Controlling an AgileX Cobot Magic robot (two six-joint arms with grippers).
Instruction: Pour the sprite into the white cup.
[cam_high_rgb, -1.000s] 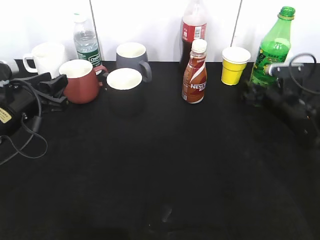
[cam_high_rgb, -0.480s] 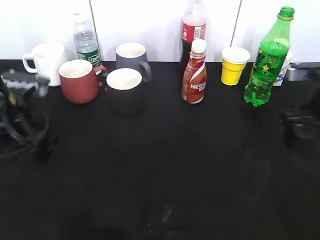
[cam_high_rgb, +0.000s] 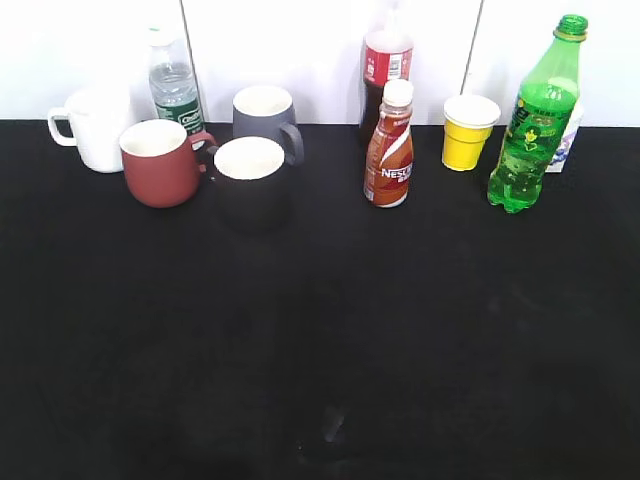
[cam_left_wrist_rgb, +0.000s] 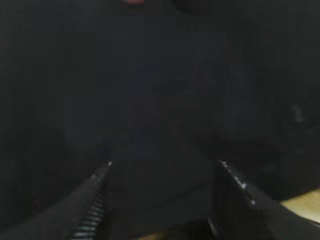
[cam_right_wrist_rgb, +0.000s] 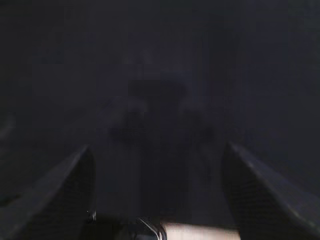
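Exterior view: no arm in frame, only the black table (cam_high_rgb: 330, 350) with a row of drinkware along the upper edge against a white wall. The sprite (cam_high_rgb: 533, 125) stands upright at upper right, cap on, just right of the yellow paper cup (cam_high_rgb: 468, 131); a small white item sits partly hidden behind the bottle, can't tell what it is. The white cup (cam_high_rgb: 95, 126) is at far upper left, handle pointing left, upright, well apart from the sprite across the whole row. Just right of it a red mug (cam_high_rgb: 160, 162), then a dark mug (cam_high_rgb: 250, 178) with white inside, touching or nearly touching the red one. Behind them a clear water bottle (cam_high_rgb: 173, 85) and a grey mug (cam_high_rgb: 264, 112). Centre top: brown Nescafe bottle (cam_high_rgb: 390, 148) in front of a cola bottle (cam_high_rgb: 386, 70) with red label.

Left wrist view: dark, blurred. Left gripper (cam_left_wrist_rgb: 165, 172) at the bottom of frame, fingers spread with a clear gap, nothing between them, black cloth beneath.

Right wrist view: also dark and blurry. Right gripper (cam_right_wrist_rgb: 157, 170) at the bottom, fingers wide apart, empty, over black cloth.
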